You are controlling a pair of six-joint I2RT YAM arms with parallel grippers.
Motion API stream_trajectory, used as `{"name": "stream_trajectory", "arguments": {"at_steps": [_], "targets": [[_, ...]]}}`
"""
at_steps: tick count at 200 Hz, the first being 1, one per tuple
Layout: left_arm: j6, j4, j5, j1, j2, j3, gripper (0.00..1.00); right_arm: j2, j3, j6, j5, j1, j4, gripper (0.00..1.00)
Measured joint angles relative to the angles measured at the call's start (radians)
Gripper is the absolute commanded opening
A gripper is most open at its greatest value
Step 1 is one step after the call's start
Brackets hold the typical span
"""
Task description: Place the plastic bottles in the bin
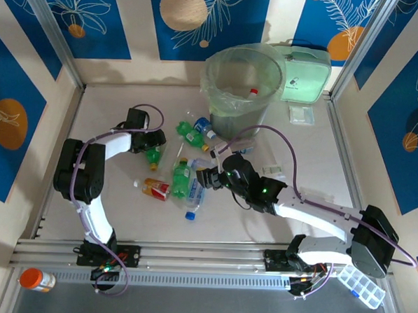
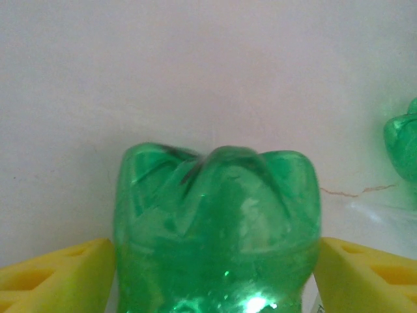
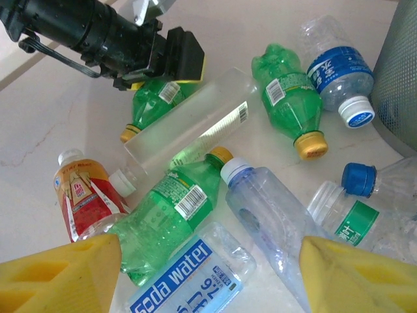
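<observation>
Jaws of the left gripper (image 2: 215,261) are closing around a green bottle (image 2: 218,208) lengthwise, left of the bin (image 1: 231,114); right gripper (image 3: 208,261) gapes empty.

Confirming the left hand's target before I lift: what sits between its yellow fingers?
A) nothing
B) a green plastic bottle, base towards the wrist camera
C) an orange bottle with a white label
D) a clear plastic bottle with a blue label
B: the left wrist view shows the lobed base of a green plastic bottle between the left hand's two yellow fingers, which flank it on both sides.
</observation>
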Motion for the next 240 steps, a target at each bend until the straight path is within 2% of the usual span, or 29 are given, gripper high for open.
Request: {"name": "stream_trajectory", "arguments": {"at_steps": [39,106,137,161,211,240], "targets": [[0.005,0.004,0.002,0.0,0.0,0.0,0.59,0.021,0.0,0.0,-0.004,0.003,-0.001,0.73],[0.023,-0.035,-0.06,0.0,-0.031,0.002,0.38,0.021,0.006,0.0,-0.008,0.006,-0.002,0.73],[0.018,-0.05,-0.087,0.0,-0.201,-0.053,0.32,0.019,0.006,0.0,-0.006,0.014,-0.002,0.73],[0.0,-0.044,-0.095,-0.02,-0.39,-0.08,0.32,0.008,0.005,0.0,0.001,0.018,0.0,0.73],[-0.024,0.045,-0.056,-0.194,-0.715,-0.187,0.35,-0.03,-0.005,-0.001,0.002,0.018,0.033,0.74],[-0.079,0.155,0.027,-0.229,-0.808,-0.302,0.35,-0.086,-0.061,-0.005,-0.043,0.017,0.105,0.78]]}}
